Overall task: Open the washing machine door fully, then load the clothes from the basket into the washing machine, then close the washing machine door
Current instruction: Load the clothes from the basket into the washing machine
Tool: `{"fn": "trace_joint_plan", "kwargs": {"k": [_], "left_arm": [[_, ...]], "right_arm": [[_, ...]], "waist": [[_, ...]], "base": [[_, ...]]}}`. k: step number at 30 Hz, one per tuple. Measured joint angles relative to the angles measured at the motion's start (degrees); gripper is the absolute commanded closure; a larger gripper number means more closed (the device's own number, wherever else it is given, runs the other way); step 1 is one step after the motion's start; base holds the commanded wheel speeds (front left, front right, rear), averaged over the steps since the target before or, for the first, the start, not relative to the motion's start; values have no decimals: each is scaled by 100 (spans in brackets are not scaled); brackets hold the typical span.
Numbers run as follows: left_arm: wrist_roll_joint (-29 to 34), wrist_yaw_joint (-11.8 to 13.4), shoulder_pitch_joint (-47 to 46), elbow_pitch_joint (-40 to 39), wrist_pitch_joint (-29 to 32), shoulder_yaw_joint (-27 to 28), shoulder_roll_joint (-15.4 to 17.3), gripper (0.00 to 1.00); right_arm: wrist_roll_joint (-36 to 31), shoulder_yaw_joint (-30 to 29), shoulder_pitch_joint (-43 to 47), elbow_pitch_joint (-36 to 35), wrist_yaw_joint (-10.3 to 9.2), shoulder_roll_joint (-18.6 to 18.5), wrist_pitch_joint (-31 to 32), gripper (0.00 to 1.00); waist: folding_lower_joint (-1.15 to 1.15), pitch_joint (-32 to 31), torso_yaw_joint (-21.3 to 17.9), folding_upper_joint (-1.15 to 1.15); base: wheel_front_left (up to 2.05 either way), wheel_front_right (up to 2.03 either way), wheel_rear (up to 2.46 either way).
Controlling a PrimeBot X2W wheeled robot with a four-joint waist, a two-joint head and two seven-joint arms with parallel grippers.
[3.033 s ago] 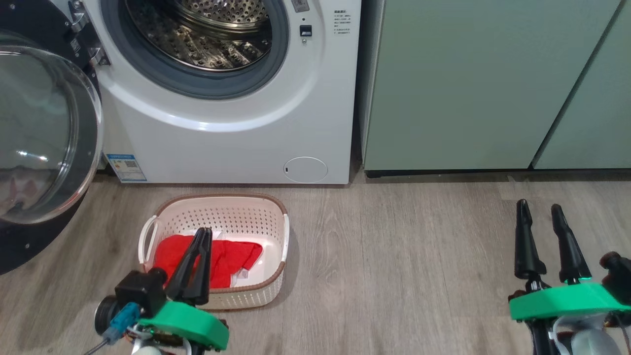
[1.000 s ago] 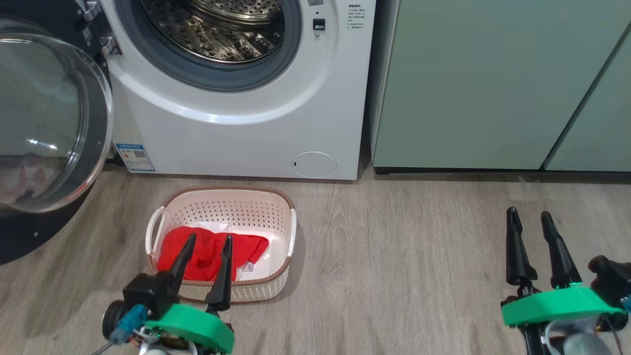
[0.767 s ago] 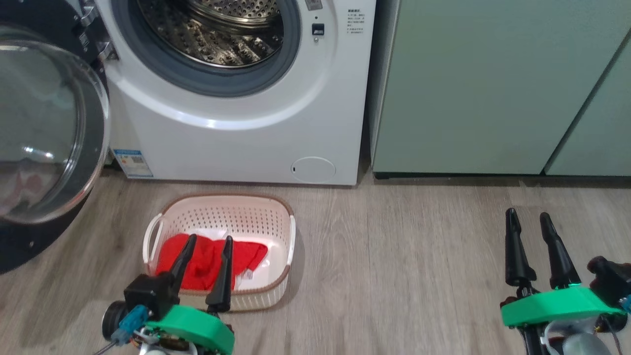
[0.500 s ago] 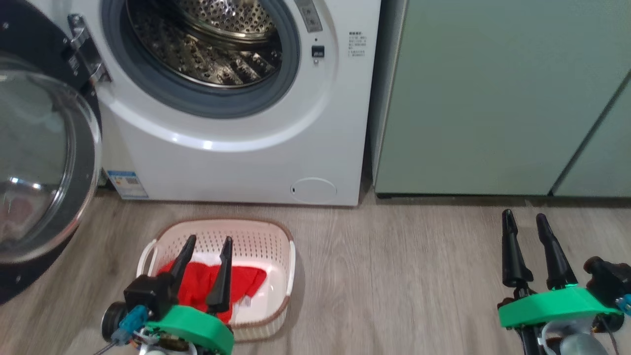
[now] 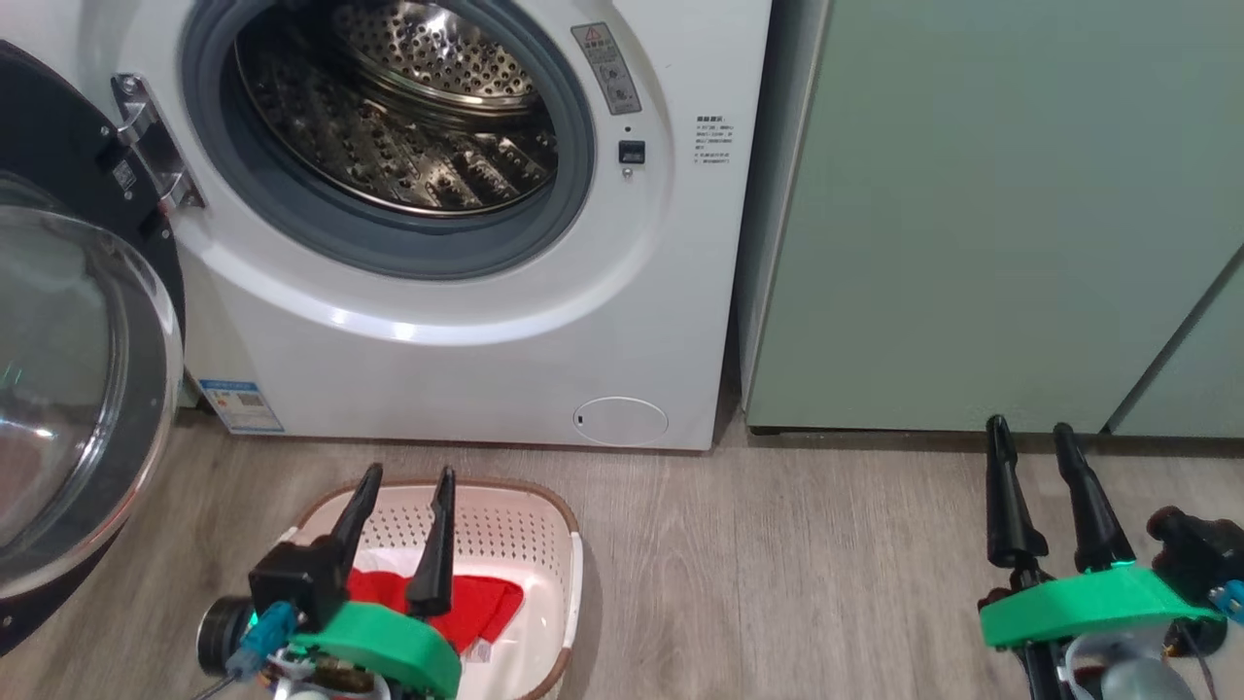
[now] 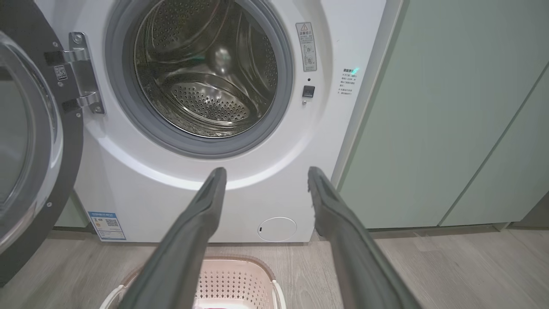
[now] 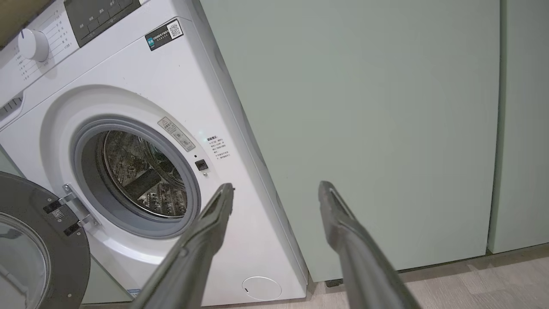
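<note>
Head view. The washing machine (image 5: 466, 321) stands at the left, with pale green cabinets (image 5: 972, 214) just beside it on the right. The washing machine door (image 5: 87, 389) is open, swung out on its hinge (image 5: 151, 146) to the left side of the view, glass dome facing the camera. Its lower edge runs out of the picture. The grey gasket (image 5: 389, 255) and steel drum (image 5: 408, 107) are exposed.

The basket (image 5: 505, 530) sits on the wood floor (image 5: 777, 564) in front of the machine, near the round filter cover (image 5: 620, 421) but apart from the front panel. The clothes (image 5: 481, 601) are inside it. The red garment is bunched toward the left half, a bit of white fabric shows behind it, and there is a small white tag at the red edge.

Left gripper (image 5: 409, 473): I see it over the near-left part of the basket, jaws parted, nothing between them. In the left wrist view the fingers point at the machine's lower front, and the basket's far rim shows low between them. So the gripper is above the basket and not touching the clothes.

Right gripper (image 5: 1028, 428): well to the right, over the floor in front of the cabinets, jaws parted, holding nothing. Its wrist view looks toward the seam between machine and cabinets.
</note>
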Motion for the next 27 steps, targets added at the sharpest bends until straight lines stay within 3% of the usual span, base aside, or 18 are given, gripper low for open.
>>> {"fn": "trace_joint_plan", "kwargs": {"k": [27], "left_arm": [[2,136,5,342,0,2,1,0]], "right_arm": [[-1,25,0,3,-1,1,0,0]], "waist": [[0,73,59,0]], "base": [[0,0,0]]}}
